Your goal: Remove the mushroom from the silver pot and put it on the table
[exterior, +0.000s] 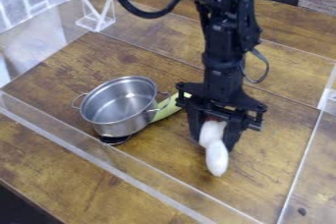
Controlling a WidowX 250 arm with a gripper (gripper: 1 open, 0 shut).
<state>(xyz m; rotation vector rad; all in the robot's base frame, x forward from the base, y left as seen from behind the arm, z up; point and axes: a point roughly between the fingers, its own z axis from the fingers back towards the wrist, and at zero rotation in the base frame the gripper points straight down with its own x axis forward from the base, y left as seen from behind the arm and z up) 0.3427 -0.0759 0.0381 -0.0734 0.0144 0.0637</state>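
Observation:
The silver pot (118, 106) stands on the table (79, 66) at centre left, and its inside looks empty. To its right my gripper (217, 133) points straight down, shut on the mushroom (215, 156). The mushroom's white stem hangs below the fingers, close over the wood; I cannot tell whether it touches. Its cap is hidden between the fingers. The mushroom is well outside the pot.
A long yellow-green vegetable lies at the pot's right side, just left of the gripper. Clear acrylic walls (197, 206) edge the tabletop. A clear plastic stand (94, 14) sits at the back left.

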